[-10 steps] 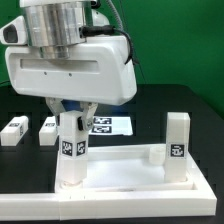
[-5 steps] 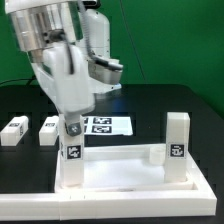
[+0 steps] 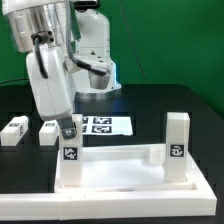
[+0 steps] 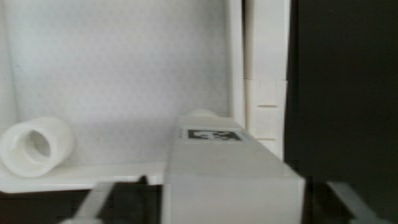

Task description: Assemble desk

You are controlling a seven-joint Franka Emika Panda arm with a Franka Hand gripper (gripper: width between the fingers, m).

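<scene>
Pincer (image 3: 68, 130) stands wide astride upright leg (image 3: 69, 166) seated in panel (image 3: 126, 172) corner.

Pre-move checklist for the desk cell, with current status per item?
1. Gripper clear of leg at exterior view's left: ok, gaps both sides in wrist view.
2. That leg upright on panel: ok.
3. That leg fully seated: cannot tell.
4. Leg at exterior view's right upright: ok.
5. Loose leg and second loose leg on table, unobstructed: ok.
</scene>
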